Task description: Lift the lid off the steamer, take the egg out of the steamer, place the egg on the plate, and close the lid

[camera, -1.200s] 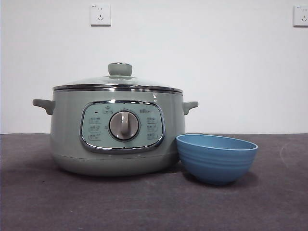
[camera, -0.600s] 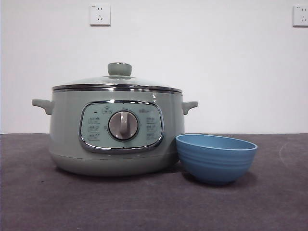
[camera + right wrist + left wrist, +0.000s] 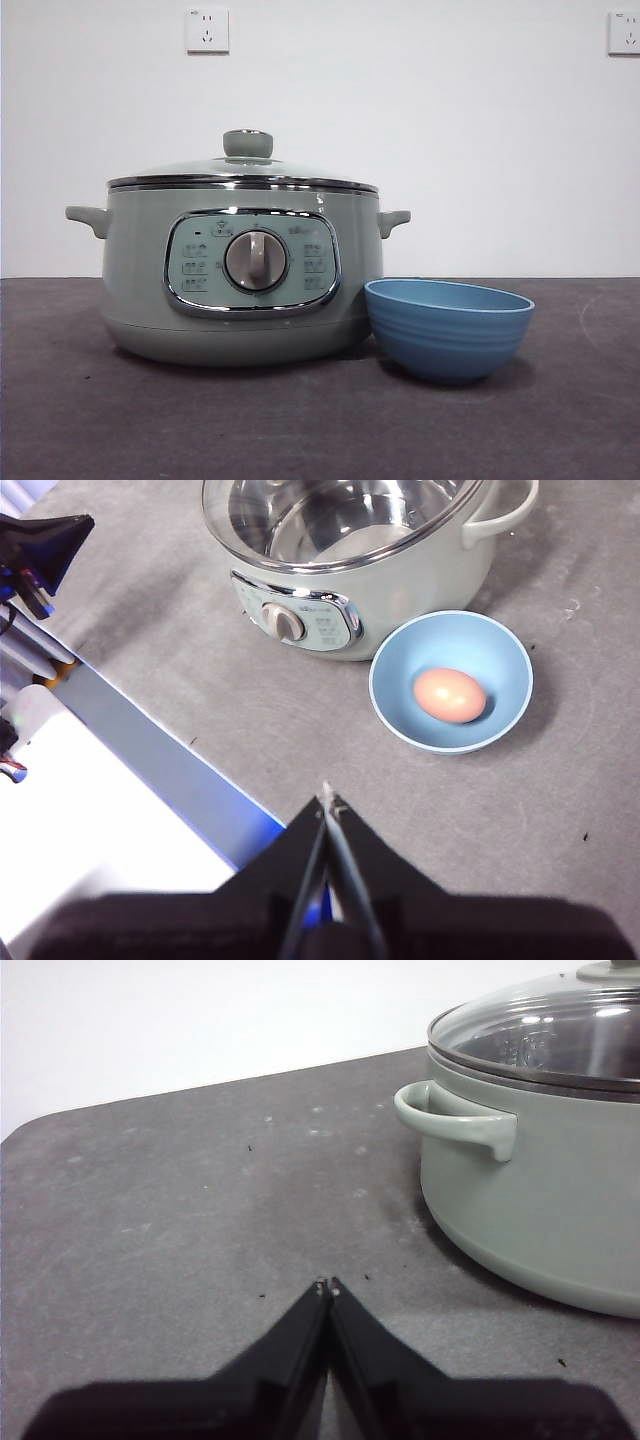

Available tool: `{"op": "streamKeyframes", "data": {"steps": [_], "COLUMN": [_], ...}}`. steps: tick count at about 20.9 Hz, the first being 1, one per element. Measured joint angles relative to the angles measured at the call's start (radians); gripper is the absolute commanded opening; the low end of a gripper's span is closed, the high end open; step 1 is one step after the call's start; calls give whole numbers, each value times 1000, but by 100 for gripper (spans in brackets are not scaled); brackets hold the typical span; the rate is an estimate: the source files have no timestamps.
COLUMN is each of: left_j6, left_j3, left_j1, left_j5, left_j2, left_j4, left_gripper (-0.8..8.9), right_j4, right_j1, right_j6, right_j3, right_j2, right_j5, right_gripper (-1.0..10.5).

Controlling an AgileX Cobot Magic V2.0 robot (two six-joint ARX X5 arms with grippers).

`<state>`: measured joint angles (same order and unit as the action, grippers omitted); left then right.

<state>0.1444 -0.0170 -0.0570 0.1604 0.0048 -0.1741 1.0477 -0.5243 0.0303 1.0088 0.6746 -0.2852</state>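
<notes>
Tabletop (image 3: 300, 420): plate (image 3: 449, 330) hides egg (image 3: 450, 695).

From the low front view, the plate's (image 3: 449, 330) inside is hidden behind its own near rim, so the egg (image 3: 450, 695) seen from the right wrist cannot be seen there. The plate also covers the steamer's (image 3: 240, 265) base at about four o'clock. In the left wrist view the picture's edge cuts off the steamer, leaving only one side handle (image 3: 455, 1120), and most of the lid's (image 3: 545, 1030) knob. The panel's (image 3: 252, 262) button markings are too small to read.
</notes>
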Motion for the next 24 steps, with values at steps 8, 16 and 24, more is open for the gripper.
{"op": "streamKeyframes", "data": {"steps": [8, 16, 24], "left_j6": [-7, -7, -7], "left_j3": [0, 0, 0], "left_j1": [0, 0, 0], "left_j5": [-1, -1, -1], "left_j2": [0, 0, 0], "left_j4": [0, 0, 0], "left_gripper": [-3, -3, -3], "right_j4": [0, -90, -700], "right_j1": [0, 81, 412], "right_j6": [0, -106, -129], "right_j3": [0, -3, -443], "right_j2": [0, -64, -431], "right_j5": [0, 17, -78], "right_gripper": [2, 2, 2]}}
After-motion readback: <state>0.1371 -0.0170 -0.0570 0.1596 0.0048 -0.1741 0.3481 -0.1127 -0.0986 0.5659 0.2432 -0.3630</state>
